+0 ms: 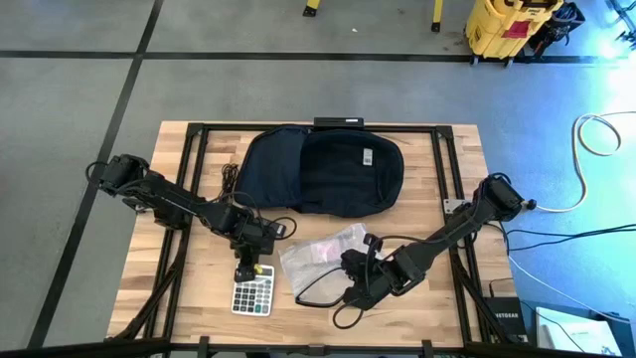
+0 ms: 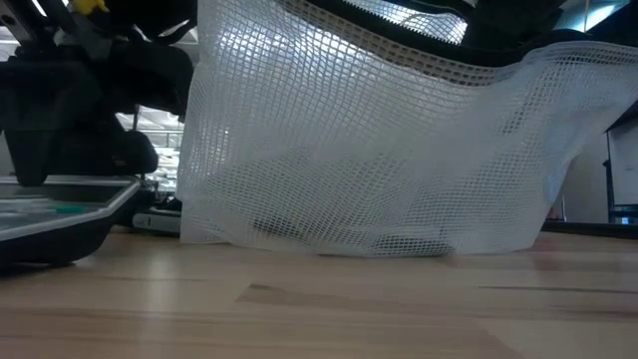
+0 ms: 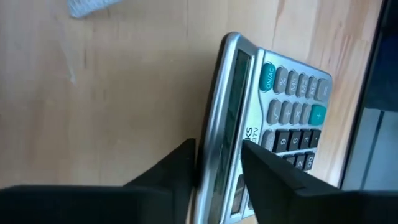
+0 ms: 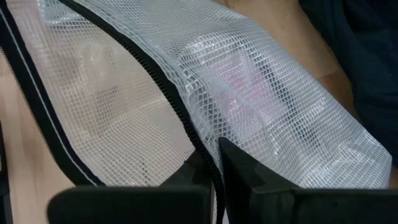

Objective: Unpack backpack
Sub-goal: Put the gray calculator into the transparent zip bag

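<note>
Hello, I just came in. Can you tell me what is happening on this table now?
A two-arm robot is unpacking a backpack, which lies at the far side of the wooden table. The left tool has its fingers on either side of the top edge of a calculator near the front edge. The right tool is shut on the zipper edge of a clear mesh pouch, which lies in front of the backpack.

In the low view the mesh pouch (image 2: 379,140) blocks the backpack entirely. Its pinkish contents (image 4: 249,81) stay blurred through the weave. The calculator (image 3: 273,124) is cut off by the left wrist picture's edge, its lower keys unreadable.
</note>
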`<state>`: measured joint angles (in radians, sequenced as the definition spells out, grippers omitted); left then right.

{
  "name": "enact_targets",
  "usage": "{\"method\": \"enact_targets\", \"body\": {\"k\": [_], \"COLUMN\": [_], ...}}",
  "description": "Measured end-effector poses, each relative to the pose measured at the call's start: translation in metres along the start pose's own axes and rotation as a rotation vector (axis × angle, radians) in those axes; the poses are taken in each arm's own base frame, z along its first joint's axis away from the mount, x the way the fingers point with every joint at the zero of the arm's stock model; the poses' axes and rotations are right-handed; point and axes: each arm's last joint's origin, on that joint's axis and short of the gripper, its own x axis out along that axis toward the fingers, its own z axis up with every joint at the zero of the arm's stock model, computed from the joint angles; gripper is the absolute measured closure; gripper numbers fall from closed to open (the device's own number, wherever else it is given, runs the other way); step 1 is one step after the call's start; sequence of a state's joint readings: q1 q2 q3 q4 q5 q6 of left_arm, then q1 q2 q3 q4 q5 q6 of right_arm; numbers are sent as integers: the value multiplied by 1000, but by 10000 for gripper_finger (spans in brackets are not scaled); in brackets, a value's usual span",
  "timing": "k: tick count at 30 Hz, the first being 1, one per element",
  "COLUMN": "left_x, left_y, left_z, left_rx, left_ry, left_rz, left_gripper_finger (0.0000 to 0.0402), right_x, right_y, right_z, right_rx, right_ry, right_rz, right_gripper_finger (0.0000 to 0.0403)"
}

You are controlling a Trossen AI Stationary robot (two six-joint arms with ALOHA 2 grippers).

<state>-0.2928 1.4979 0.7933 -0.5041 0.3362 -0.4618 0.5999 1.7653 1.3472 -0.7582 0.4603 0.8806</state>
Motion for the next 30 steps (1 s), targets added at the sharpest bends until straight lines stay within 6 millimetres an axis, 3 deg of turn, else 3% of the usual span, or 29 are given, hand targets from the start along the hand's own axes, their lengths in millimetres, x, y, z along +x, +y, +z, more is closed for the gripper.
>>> {"method": "enact_targets", "body": {"k": [10,24,30], "left_x": [0,-4,-6], "left_y": [-1,5,-6], "left_z": [0,3,5], "left_rx": [4,-84,-104], "left_ry": [13,47,61], "left_rz": [-27,-119,-165], "left_gripper_finger": [378,387,388], "right_x": [0,0,1], "right_y": [0,0,-1], "right_z": [0,0,2], "right_rx": [-4,-18,-20], "right_ry": [0,0,4], "right_rz": [0,0,1], "right_gripper_finger": [403,403,403]}}
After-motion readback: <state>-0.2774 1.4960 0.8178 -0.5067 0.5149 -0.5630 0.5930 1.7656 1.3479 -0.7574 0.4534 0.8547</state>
